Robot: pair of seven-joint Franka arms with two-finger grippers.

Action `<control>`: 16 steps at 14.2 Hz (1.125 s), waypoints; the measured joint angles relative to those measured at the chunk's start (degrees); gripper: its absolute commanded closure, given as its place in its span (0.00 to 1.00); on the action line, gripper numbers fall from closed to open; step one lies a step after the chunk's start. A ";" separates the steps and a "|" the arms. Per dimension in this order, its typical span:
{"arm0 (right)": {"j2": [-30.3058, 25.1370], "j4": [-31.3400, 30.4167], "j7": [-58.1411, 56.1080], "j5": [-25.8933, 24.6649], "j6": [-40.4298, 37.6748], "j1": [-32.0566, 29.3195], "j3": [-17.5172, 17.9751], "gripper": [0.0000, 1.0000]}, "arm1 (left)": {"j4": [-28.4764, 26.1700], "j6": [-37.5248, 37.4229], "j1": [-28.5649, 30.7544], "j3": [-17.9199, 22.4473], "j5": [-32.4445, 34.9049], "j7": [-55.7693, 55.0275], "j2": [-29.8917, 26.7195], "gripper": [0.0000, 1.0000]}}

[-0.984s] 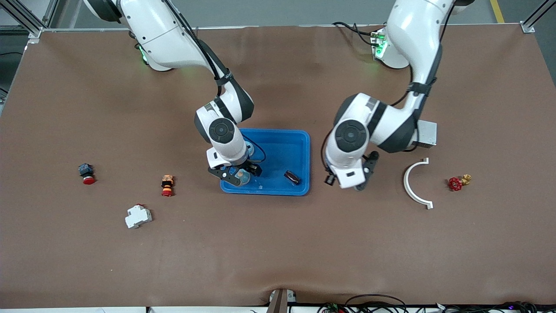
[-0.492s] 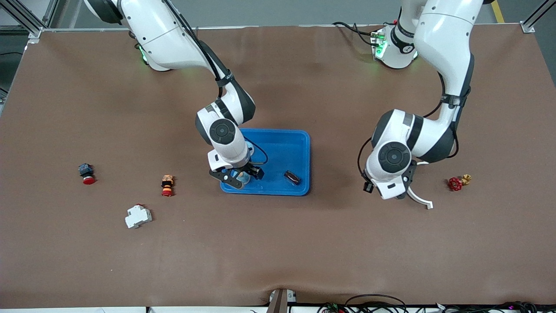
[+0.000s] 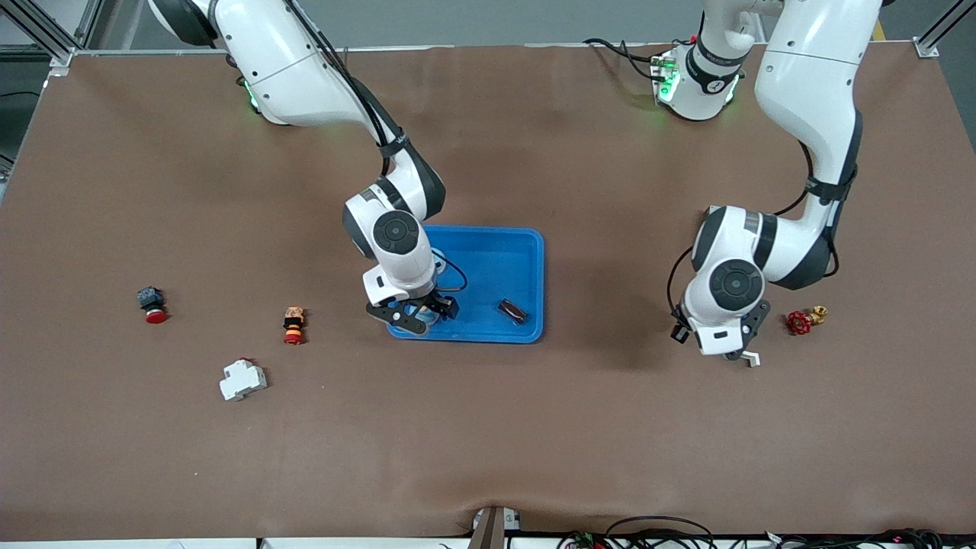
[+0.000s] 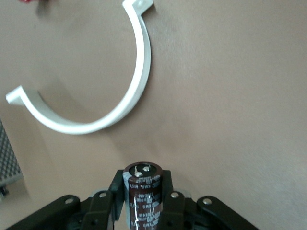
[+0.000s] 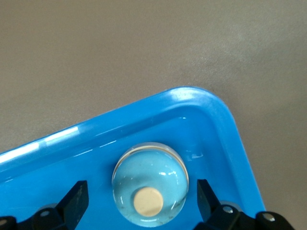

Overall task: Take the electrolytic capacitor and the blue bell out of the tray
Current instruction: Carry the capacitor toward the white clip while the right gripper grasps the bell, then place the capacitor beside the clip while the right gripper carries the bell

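My right gripper (image 3: 412,314) hangs low over the corner of the blue tray (image 3: 496,255) nearest the front camera at the right arm's end. It is open. The bell (image 5: 149,184), a shiny dome with a beige button, rests on the tray floor between its fingers (image 5: 76,201), untouched. My left gripper (image 3: 730,352) is shut on a dark brown capacitor (image 4: 142,191), held upright over bare mat beside a white curved bracket (image 4: 120,96). A second dark capacitor (image 3: 512,310) lies in the tray.
A red valve (image 3: 799,322) lies beside the left gripper, toward the left arm's end. Toward the right arm's end lie an orange-red button (image 3: 293,324), a red button (image 3: 152,303) and a white breaker (image 3: 242,379). A grey box edge (image 4: 7,158) shows near the bracket.
My left arm has swung from beside the tray toward its own end of the table, carrying the capacitor to the white bracket. My right gripper has stayed open around the bell.
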 measured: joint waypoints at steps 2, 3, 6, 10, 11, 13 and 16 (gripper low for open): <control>0.08 0.27 -0.04 -0.42 0.00 0.00 -0.04 0.40 | -0.21 1.46 0.71 -0.01 0.00 3.02 0.31 1.00; 0.09 0.46 -0.04 -0.65 0.00 -0.01 -0.05 0.56 | -0.29 2.52 0.71 -0.03 0.01 4.51 0.63 1.00; 0.09 0.74 -0.11 -0.81 -0.12 -0.01 -0.05 1.00 | -0.32 4.97 0.71 -0.11 0.01 7.96 2.05 1.00; 0.11 1.35 -0.01 -0.67 -1.95 0.04 0.12 1.00 | -0.18 6.89 0.75 -0.09 0.04 9.20 4.41 0.32; 0.11 2.45 0.19 -0.42 -4.74 0.14 0.27 1.00 | -0.12 6.89 0.84 -0.09 0.04 9.23 4.43 0.00; -0.05 7.50 0.22 -0.04 -14.47 0.27 0.47 1.00 | -0.01 6.87 1.03 -0.10 0.05 9.24 4.43 0.00; -1.65 14.71 -3.85 -0.02 -25.84 0.03 0.28 1.00 | 1.55 3.12 0.10 -0.78 0.05 9.18 3.34 0.00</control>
